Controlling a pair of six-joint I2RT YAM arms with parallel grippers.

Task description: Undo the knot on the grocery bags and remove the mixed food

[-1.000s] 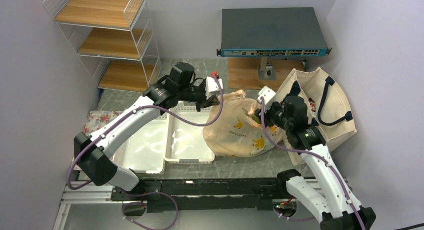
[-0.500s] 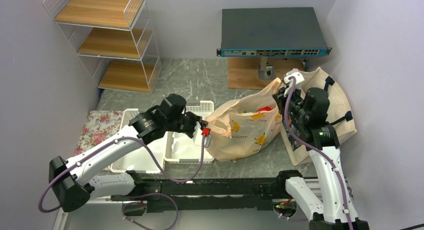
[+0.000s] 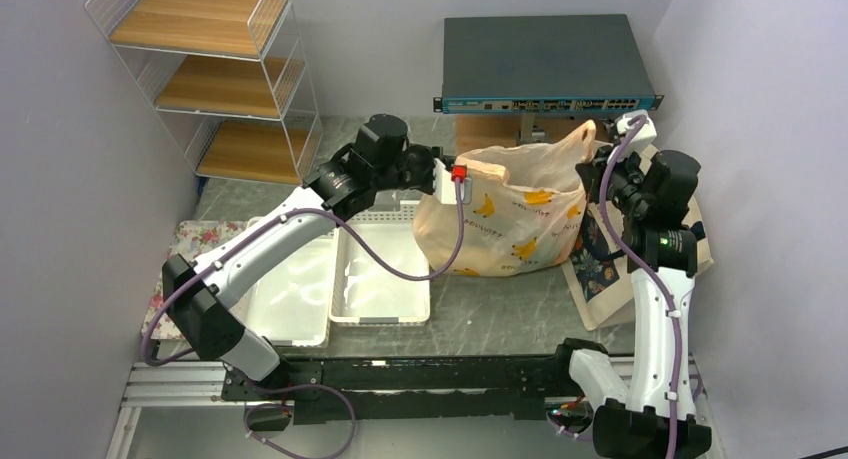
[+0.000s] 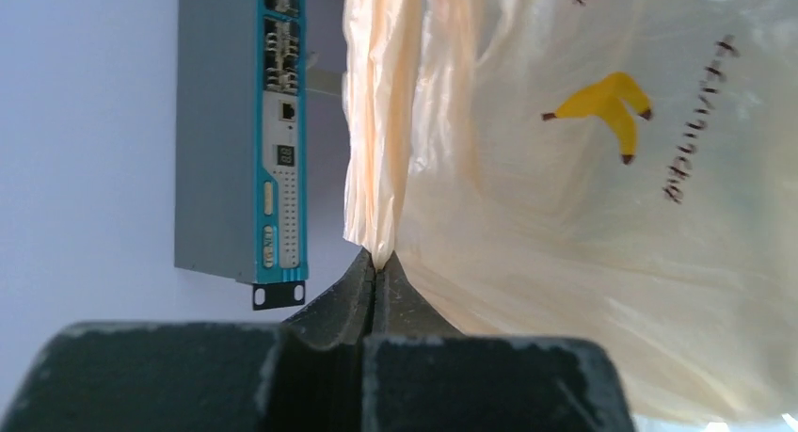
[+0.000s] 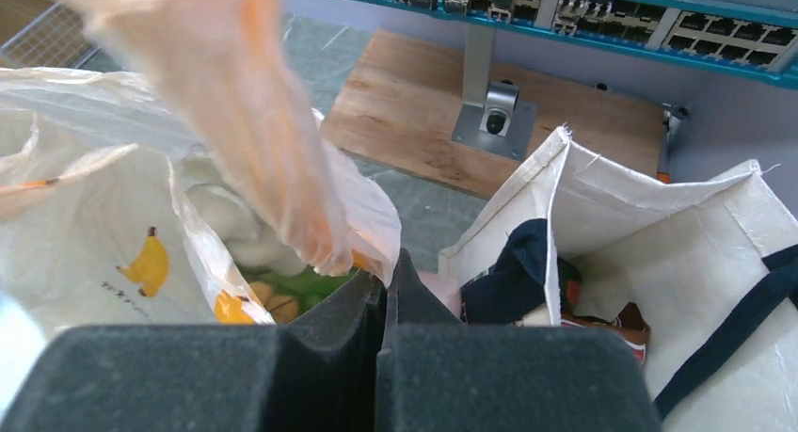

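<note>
I see the left gripper (image 3: 450,176) (image 4: 375,263) closed flat on the left handle strip (image 4: 378,140) of the thin peach-beige plastic bag with yellow banana prints (image 3: 505,224) (image 4: 583,225) (image 5: 89,197), pinching just its end; the right gripper (image 3: 598,159) (image 5: 386,267) is closed on the bag's right handle strip (image 3: 575,139) (image 5: 254,131); the two strips are apart, one in each gripper, and the bag top is stretched wide between them.

The bag is on the grey marbled table (image 3: 480,309), between the white plastic trays (image 3: 380,319) and the cream canvas tote with navy straps (image 3: 598,284) (image 5: 678,216), touching the tote's left side.

In the right wrist view the bag mouth gapes; inside there is leafy green food (image 5: 303,283), something orange (image 5: 259,300) and a pale white lump (image 5: 221,216) I can't identify.

Behind the bag are a wooden board (image 3: 490,134) and a grey network switch (image 3: 540,59); a wire shelf rack (image 3: 215,69) stands far left; a floral cloth (image 3: 195,244) lies beside the trays.
</note>
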